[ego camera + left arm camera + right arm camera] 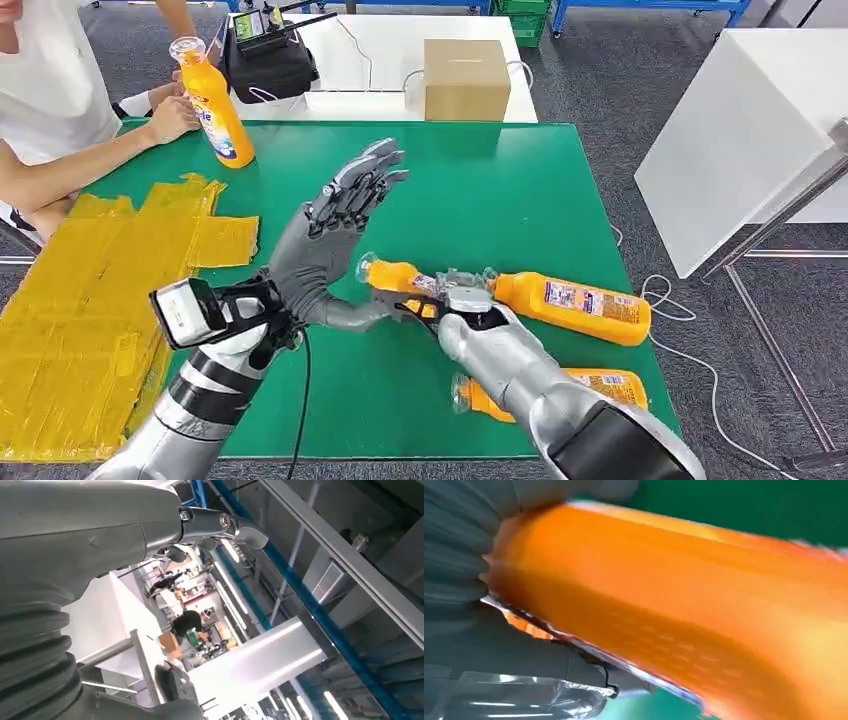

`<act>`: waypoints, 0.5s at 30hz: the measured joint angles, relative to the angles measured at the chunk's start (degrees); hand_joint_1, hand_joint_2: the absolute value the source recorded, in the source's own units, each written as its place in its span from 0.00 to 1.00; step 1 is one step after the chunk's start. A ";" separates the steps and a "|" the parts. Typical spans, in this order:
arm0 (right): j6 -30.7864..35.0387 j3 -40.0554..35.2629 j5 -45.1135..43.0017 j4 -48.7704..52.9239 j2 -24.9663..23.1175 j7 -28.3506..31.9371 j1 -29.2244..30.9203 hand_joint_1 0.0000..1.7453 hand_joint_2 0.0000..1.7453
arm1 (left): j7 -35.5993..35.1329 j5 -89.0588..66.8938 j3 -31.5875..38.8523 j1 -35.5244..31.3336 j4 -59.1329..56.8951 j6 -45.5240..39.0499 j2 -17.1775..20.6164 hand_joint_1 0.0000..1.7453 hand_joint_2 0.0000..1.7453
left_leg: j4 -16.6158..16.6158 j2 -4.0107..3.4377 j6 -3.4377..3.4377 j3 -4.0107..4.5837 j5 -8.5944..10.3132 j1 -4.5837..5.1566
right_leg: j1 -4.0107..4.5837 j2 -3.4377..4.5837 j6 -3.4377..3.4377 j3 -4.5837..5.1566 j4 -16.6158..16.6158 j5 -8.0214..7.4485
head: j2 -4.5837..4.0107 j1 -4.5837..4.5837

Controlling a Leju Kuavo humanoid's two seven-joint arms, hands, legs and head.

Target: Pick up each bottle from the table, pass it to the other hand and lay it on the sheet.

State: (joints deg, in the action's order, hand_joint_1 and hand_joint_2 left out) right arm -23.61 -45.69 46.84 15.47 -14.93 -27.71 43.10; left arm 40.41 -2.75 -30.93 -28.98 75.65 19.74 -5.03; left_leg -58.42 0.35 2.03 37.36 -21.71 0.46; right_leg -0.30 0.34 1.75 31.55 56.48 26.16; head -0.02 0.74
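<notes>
A green table [520,180] fills the middle of the head view, with a yellow sheet [90,300] spread over its left part and hanging past the near-left edge. The right hand [465,310] grips an orange bottle [395,275] just above the table at its centre, cap pointing left; the right wrist view shows the same bottle [684,605] close and blurred against the hand's grey cover. The left hand [335,235] stands just left of that bottle, fingers spread and pointing away, holding nothing, its thumb reaching under the bottle's neck; whether it touches cannot be told.

A second bottle [575,305] lies on the table just right of the right hand, cap toward it. A third bottle [600,385] lies near the front-right edge, partly hidden by the right arm. At the far-left corner a person's hand [170,118] holds a fourth bottle [215,105] upright on the table.

Beyond the table stands a white surface carrying a cardboard box [466,78] and a black device [265,55]. A white panel [740,140] leans at the right, over grey floor with a white cable [665,300]. The left wrist view looks up at blue beams [320,615] and ceiling lights.
</notes>
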 measured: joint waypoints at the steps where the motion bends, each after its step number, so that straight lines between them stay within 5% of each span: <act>1: -0.02 -0.79 0.41 -0.04 -0.22 0.11 0.00 1.00 1.00 | 0.00 0.00 -0.11 -0.13 -0.09 -0.13 -0.04 0.00 1.00 | 0.00 -0.01 0.00 0.00 0.00 0.00 | 0.00 0.00 0.00 0.00 0.00 0.00 | 0.00 0.00; 15: 10.06 -5.02 1.81 -0.46 -2.08 1.99 -0.38 1.00 1.00 | 0.00 -0.09 -0.81 -0.19 -0.22 -1.84 0.07 0.00 1.00 | 0.00 0.04 0.00 0.20 0.00 0.00 | 0.00 -0.01 0.00 0.14 0.02 0.00 | 0.00 0.00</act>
State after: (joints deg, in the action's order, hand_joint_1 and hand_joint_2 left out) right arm -13.55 -50.71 48.65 15.02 -17.01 -25.72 42.71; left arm 40.41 -2.84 -31.74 -29.17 75.43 17.90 -4.96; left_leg -58.41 0.39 2.03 37.56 -21.71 0.46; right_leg -0.30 0.33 1.75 31.69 56.50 26.16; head -0.02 0.74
